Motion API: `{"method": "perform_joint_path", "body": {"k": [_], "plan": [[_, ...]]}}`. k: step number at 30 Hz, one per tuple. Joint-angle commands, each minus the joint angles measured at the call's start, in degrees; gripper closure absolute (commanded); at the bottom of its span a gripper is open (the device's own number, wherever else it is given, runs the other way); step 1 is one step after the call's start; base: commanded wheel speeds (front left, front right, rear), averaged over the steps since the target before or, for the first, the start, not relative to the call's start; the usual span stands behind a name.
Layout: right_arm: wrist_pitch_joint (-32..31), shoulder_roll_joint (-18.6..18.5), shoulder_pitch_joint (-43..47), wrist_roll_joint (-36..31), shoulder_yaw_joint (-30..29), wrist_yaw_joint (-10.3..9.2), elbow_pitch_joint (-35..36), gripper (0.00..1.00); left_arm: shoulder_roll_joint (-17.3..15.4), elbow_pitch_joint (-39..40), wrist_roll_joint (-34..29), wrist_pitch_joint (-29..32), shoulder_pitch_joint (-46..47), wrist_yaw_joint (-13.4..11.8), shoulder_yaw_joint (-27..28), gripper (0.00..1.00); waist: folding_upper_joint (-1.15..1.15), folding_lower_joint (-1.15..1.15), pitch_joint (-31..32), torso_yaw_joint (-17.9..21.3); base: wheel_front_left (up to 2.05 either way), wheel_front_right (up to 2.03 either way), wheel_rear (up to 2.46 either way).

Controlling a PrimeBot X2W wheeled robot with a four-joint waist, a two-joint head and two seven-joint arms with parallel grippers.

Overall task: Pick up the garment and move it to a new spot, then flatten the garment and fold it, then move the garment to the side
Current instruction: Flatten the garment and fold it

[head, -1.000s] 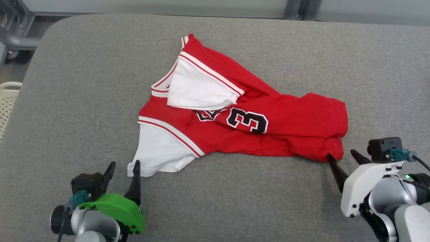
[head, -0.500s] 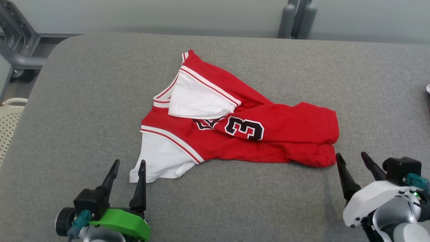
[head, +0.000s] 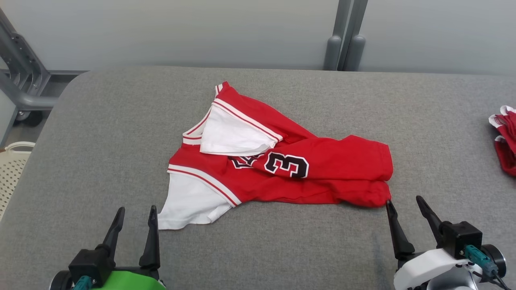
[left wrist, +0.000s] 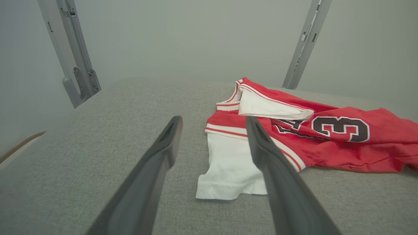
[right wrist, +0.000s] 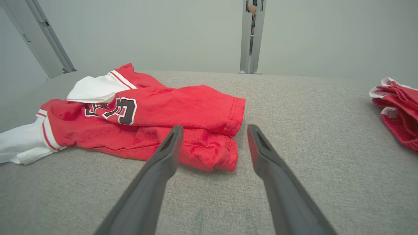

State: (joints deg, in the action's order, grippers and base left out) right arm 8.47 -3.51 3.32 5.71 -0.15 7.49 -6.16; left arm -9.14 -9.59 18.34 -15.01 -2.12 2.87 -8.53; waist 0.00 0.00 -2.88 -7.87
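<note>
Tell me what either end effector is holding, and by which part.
Nothing. The left end effector and right end effector are open; the jersey lies on the table.

A grey fabric-covered counter spans the head view, its far left corner rounded. At its right edge lies a crumpled red and white cloth bundle. Beside the counter's left side stands a cream perforated basket. Beyond it, a grey metal frame stands over a dark wheel. Two grey posts rise against the pale wall.
</note>
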Motion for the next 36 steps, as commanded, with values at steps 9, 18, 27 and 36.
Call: {"method": "perform_joint_path", "body": {"k": [9, 18, 27, 36], "plan": [[0.66, -0.62, -0.68, -0.41, 0.15, -0.01, -2.1, 0.0, 1.65, -0.87, -2.3, -0.18, -1.73, 2.15, 2.22, 0.0, 0.0, 0.0, 0.27, 0.9, 0.0, 0.0, 0.0], [-10.75, -1.46, -4.57, 4.01, -2.0, -0.04, -2.54, 0.0, 1.11, -4.44, -3.98, -0.19, 1.01, 3.43, 0.62, 0.0, 0.0, 0.0, -1.76, 1.45, 0.0, 0.0, 0.0], [-21.72, -5.36, -11.13, 10.73, 0.91, 0.0, -4.37, 0.0, 0.73, -11.73, -2.31, 3.06, 5.1, 3.85, -0.95, 0.0, 0.0, 0.0, -4.36, 1.05, 0.0, 0.0, 0.0], [-24.8, -6.77, -14.68, 13.19, 2.76, -0.01, -5.41, 0.0, 1.18, -17.44, -0.26, 9.0, 9.25, 2.01, 0.11, 0.0, 0.0, 0.0, -5.78, 1.23, 0.0, 0.0, 0.0]]}}
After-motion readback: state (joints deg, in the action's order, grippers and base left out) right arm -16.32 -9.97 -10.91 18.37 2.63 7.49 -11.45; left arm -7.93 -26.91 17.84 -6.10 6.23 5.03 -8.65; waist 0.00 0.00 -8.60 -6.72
